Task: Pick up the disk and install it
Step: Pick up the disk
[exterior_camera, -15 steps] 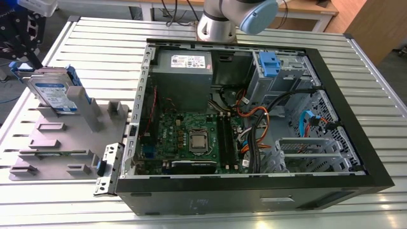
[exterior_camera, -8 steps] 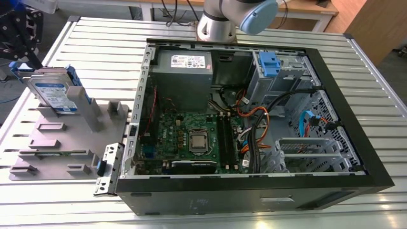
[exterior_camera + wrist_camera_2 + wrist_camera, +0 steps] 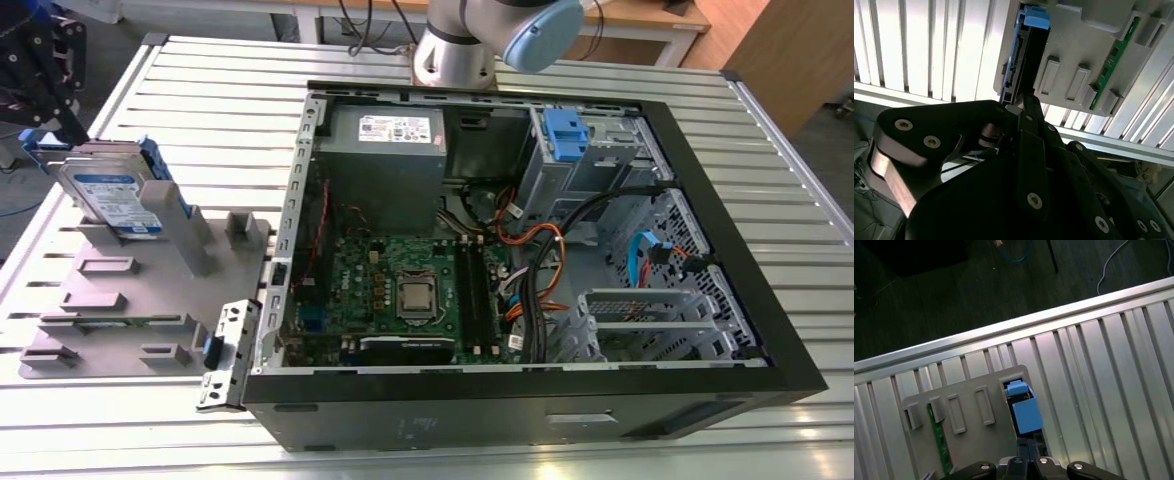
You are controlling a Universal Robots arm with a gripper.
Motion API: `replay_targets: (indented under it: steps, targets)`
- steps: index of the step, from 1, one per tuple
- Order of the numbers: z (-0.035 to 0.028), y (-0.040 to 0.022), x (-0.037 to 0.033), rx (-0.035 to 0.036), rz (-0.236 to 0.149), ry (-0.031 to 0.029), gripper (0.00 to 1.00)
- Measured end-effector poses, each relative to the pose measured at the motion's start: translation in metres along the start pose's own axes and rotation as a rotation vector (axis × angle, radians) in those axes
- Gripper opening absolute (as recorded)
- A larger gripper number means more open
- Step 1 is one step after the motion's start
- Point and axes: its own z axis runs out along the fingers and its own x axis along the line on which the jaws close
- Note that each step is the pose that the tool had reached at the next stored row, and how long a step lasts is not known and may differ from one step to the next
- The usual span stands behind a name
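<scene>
In the exterior view we see a slatted aluminium table (image 3: pixel 200 90) carrying everything, with pale wooden furniture (image 3: pixel 787 50) behind its far corner. An open black computer case (image 3: pixel 534 405) lies on its side across the middle of the table. Inside it are a green motherboard (image 3: pixel 400 290), a grey power-supply box with a white sticker (image 3: pixel 387 140) and a tall blue plastic clip (image 3: pixel 565 135) on the metal drive cage. A bundle of orange and black cables (image 3: pixel 547 250) loops between board and cage. Beside the case, at the exterior view's left, sits a grey plastic holder plate with upright slots (image 3: pixel 134 290). The flat silver-grey disk with a white-and-blue label and blue side rails (image 3: pixel 118 197) stands upright in a slot at its far end. The black gripper (image 3: pixel 60 125) hangs just above the disk, and the arm's grey column (image 3: pixel 461 50) rises behind the case. In the second wrist view the disk (image 3: pixel 1023 57) is edge-on in the holder plate (image 3: pixel 1074 35), blue tab away from us. A green circuit strip (image 3: pixel 1114 57) is slotted further along, and the gripper (image 3: pixel 1021 102) reaches the disk's near end. Whether the jaws are spread or pinching the disk we cannot tell. In the first wrist view a dark floor (image 3: pixel 929 300) with loose cables lies beyond the table's edge.
</scene>
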Motion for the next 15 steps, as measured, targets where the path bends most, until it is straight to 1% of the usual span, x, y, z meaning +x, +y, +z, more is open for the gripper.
replay_targets:
  steps: [5,7,9,15]
  targets:
    - [0.0002,0.0000,0.0000,-0.0012,-0.054,0.0022,0.11]
    - [0.0001,0.0000,0.0000,-0.0016,-0.069,0.0029,0.11]
    - [0.0002,0.0000,0.0000,-0.0016,-0.075,0.0030,0.11]
    - [0.0001,-0.0005,-0.0003,-0.0017,-0.075,0.0031,0.11]
